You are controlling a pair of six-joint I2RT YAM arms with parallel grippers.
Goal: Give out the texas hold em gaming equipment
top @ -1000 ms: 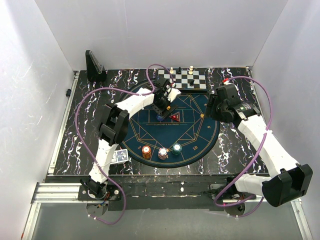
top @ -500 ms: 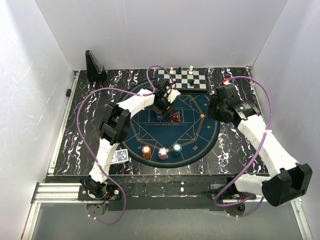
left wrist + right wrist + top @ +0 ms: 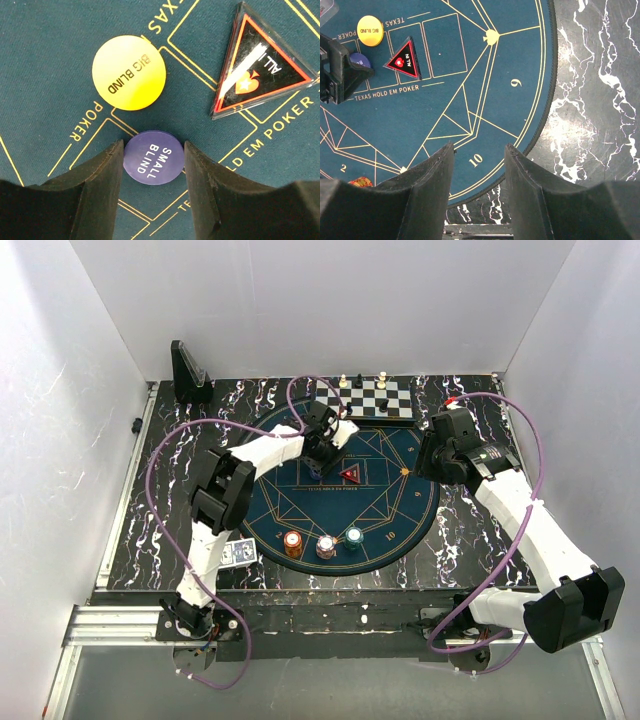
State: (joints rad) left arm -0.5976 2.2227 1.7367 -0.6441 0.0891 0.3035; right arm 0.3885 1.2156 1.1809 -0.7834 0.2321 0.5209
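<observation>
**Left gripper closed on the small blind disc at the middle of the poker mat**

A round dark-blue mat (image 3: 400,515) with gold lines lay in the middle of a black marbled table (image 3: 130,530), and everything below is placed relative to that mat.

At the mat's centre, the left gripper (image 3: 152,155) had its two black fingers pressed against opposite edges of a purple disc marked "SMALL BLIND" (image 3: 152,157), grasping it while it lay flat on the cloth. Just beyond that disc, nearly touching it, lay a yellow disc marked "BIG BLIND" (image 3: 129,72). Beside both, toward the mat's right, lay a red-edged triangular marker (image 3: 260,62) marked "ALL IN", flat and apart from the discs.

Near the mat's front rim stood three short stacks of chips in a row: orange (image 3: 292,543), white-pink (image 3: 326,546) and teal (image 3: 353,537), each apart from the next.

Off the mat, by its front-left rim, blue-backed playing cards (image 3: 238,554) lay side by side on the table.

The right gripper (image 3: 479,165) hung above the mat's right rim with its jaws apart and nothing between them.

Behind the mat's far rim sat a chessboard (image 3: 375,400) with a few pieces.
</observation>
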